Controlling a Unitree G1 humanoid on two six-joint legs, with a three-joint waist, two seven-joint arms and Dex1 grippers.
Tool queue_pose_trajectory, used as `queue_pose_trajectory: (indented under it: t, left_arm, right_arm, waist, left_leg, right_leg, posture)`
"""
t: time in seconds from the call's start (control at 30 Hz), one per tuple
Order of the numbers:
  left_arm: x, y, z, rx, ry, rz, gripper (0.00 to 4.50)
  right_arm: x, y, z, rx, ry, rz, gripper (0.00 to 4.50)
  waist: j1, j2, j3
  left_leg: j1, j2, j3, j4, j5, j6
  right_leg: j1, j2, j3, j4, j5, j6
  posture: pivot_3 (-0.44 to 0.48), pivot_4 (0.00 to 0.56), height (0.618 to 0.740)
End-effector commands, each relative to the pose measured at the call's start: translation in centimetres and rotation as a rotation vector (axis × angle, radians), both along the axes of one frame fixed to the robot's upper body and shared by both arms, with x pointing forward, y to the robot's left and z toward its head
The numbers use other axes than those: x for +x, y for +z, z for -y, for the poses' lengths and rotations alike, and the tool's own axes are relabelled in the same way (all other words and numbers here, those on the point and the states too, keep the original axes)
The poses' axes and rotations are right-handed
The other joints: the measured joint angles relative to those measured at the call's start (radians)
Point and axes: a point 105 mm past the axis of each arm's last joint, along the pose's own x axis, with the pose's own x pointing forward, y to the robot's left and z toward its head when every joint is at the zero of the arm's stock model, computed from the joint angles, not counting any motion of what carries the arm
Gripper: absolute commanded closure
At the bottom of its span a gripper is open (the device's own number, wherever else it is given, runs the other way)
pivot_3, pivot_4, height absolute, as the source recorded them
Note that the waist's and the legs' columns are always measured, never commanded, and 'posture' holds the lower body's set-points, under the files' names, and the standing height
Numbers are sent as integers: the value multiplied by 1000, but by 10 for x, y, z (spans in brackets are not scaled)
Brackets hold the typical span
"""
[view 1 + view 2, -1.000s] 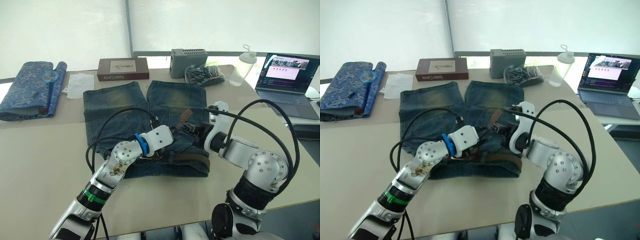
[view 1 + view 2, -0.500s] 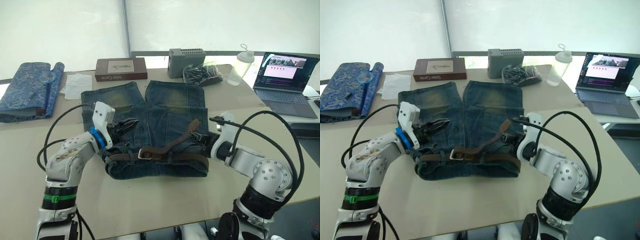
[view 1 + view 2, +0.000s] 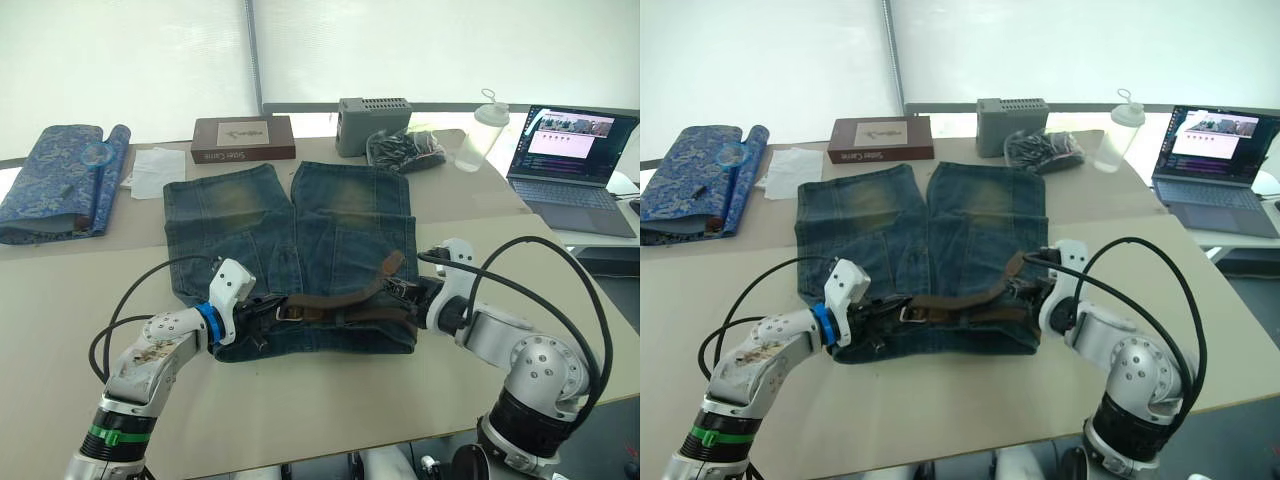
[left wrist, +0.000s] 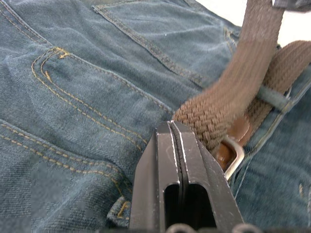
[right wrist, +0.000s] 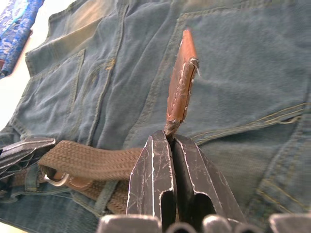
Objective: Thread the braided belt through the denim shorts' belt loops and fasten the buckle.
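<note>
Denim shorts (image 3: 290,225) lie centre frame on the tabletop (image 3: 60,300); the braided belt (image 3: 345,303) runs along their waistband; right gripper (image 5: 170,141) pinches its leather tip; left gripper (image 4: 176,141), pressed together, touches the buckle (image 4: 232,156) (limp, floppy strap; best held near the stiffer tip).

Brown braided belt (image 3: 345,305), faded blue denim shorts (image 3: 290,240).

Beige table (image 3: 330,400) under denim shorts (image 3: 300,230)
</note>
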Motion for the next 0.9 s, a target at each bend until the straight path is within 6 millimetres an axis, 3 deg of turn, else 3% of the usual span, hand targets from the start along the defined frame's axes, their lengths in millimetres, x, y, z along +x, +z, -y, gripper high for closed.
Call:
queue_pose_trajectory:
  t: [0.03, 0.17, 0.4, 0.47, 0.6, 0.7, 0.77, 0.9]
  left_arm:
    - [-7, -40, -5, 90, 6, -89, 4470]
    - [-6, -64, -10, 151, 24, -108, 4470]
    - [-4, -70, -13, 155, 29, -88, 4470]
    - [-1, -57, -12, 75, 42, -67, 4470]
    - [5, 3, -8, -318, 54, -105, 4470]
    - [0, 23, -3, -419, -8, -160, 4470]
    - [-5, 31, 4, -434, -63, -190, 4470]
    - [-7, 28, 26, -383, -115, -202, 4470]
  right_arm:
    - [-3, 17, 10, -79, -25, 109, 4500]
    - [-13, 8, 21, -296, 0, 134, 4500]
    - [-28, -18, 27, -493, 73, 128, 4500]
    - [-30, -24, 22, -510, 103, 139, 4500]
    - [-30, -33, 15, -501, 124, 154, 4500]
    - [-28, -34, 12, -486, 124, 168, 4500]
    - [-26, -34, 12, -476, 121, 174, 4500]
    - [-24, -34, 11, -475, 127, 181, 4500]
  waist:
    - [3, 1, -1]
    - [16, 9, -5]
    - [21, 20, -12]
    - [22, 20, -12]
    - [19, 17, -10]
    - [16, 12, -7]
    - [17, 8, -5]
    - [19, 7, -4]
  left_leg:
    - [0, 0, 0, 0, 0, 0]
    - [5, 0, 0, 0, 0, 0]
    - [16, 0, 0, -1, -2, 3]
    - [16, 0, 0, -1, -2, 3]
    - [14, 0, 0, -1, -2, 3]
    - [11, 1, -1, -1, -2, 3]
    - [10, 1, -1, -1, -2, 3]
    - [10, -1, -1, 0, -3, 4]
  right_leg:
    - [0, 0, 0, 0, 0, 0]
    - [5, -1, 0, -1, -2, 1]
    - [17, -2, 0, -3, -12, 6]
    - [18, -2, 0, -3, -13, 6]
    - [16, -1, 0, -3, -12, 8]
    - [14, -1, -1, -3, -10, 12]
    - [14, -1, -1, -3, -10, 12]
    - [14, -1, 0, -5, -10, 12]
  posture:
    - [0, 150, 740]
    - [0, 150, 740]
    - [0, 150, 740]
    - [0, 150, 740]
    - [0, 150, 740]
    - [0, 150, 740]
    - [0, 150, 740]
    - [0, 150, 740]
